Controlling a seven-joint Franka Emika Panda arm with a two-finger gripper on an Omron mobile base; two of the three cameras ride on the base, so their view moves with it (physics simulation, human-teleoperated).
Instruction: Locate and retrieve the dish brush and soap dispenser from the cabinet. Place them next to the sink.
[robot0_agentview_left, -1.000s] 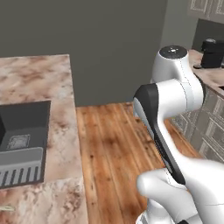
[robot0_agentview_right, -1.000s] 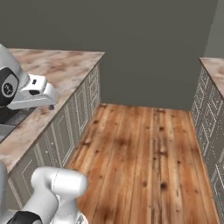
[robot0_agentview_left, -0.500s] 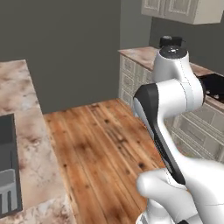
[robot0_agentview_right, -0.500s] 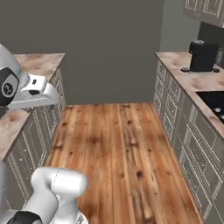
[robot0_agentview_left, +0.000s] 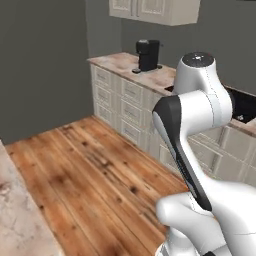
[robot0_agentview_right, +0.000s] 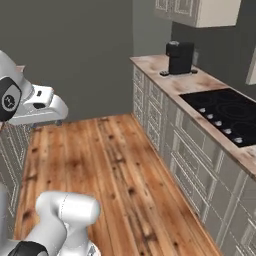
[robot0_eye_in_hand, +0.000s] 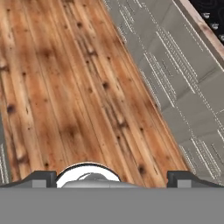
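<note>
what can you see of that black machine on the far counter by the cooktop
The black coffee machine stands upright on the pinkish stone counter, near its far end under the cream wall cabinets. It looks like matte dark plastic: a boxy body, a rounded top and a flat base plate jutting forward. It is apart from the black cooktop. Nothing else touches it. The left base view shows it too.

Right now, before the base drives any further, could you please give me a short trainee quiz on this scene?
1. True or false: the black coffee machine stands on the counter, beyond the cooktop.
2. What does the tool look down on in the hand view? A: a sink. B: the wooden floor. C: a toaster.
3. Fill in: the tool's fingers stand ____, with nothing between them.

Key: 1 true; 2 B; 3 open.
</note>
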